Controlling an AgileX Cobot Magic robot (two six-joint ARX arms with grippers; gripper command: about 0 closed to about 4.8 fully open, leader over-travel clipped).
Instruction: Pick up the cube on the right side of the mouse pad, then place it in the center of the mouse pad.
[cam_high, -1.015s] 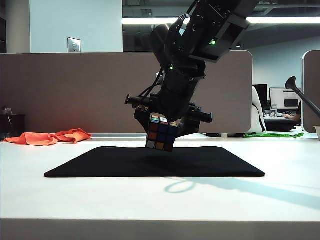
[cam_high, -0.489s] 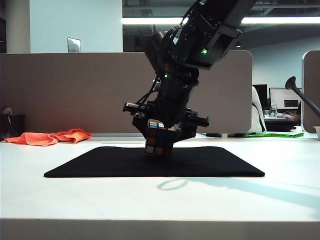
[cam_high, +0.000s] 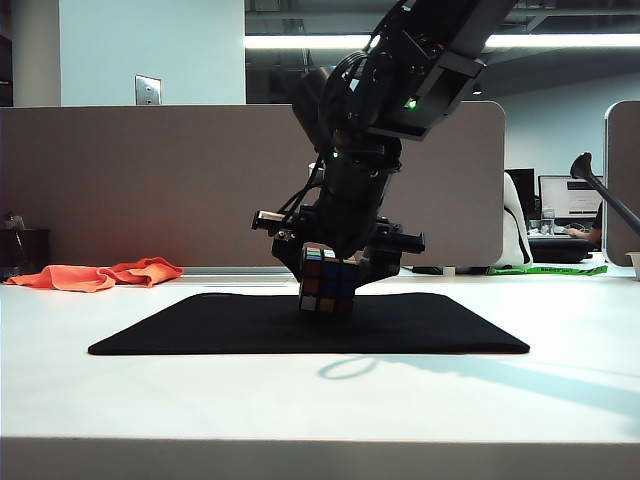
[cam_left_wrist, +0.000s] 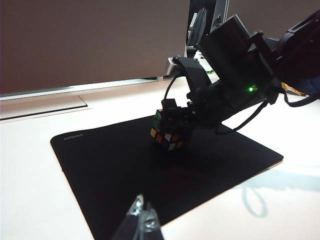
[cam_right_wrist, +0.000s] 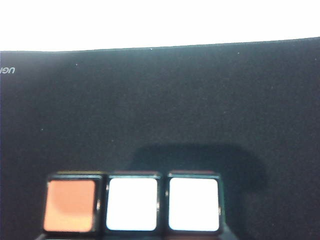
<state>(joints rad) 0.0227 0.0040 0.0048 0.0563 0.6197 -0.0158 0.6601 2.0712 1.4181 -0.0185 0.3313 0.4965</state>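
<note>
The cube (cam_high: 327, 281), a small puzzle cube with black edges and coloured stickers, hangs tilted over the middle of the black mouse pad (cam_high: 200, 330). My right gripper (cam_high: 338, 262) comes down from above and is shut on it. The cube's lower edge is at or just above the pad; I cannot tell whether they touch. The left wrist view shows the same cube (cam_left_wrist: 169, 134) in the right gripper (cam_left_wrist: 187, 117) over the pad (cam_left_wrist: 115, 170). My left gripper (cam_left_wrist: 142, 212) is shut well above the table. The right wrist view shows an orange and two white stickers of the cube (cam_right_wrist: 132, 202) against the pad (cam_right_wrist: 160, 100).
An orange cloth (cam_high: 100, 274) lies at the table's back left, beyond the pad. A grey partition (cam_high: 150, 180) stands behind the table. A dark pole (cam_high: 605, 195) slants in at the far right.
My right gripper has sunk a little towards the pad with the cube in it and shifted slightly right. The left gripper has not moved.
</note>
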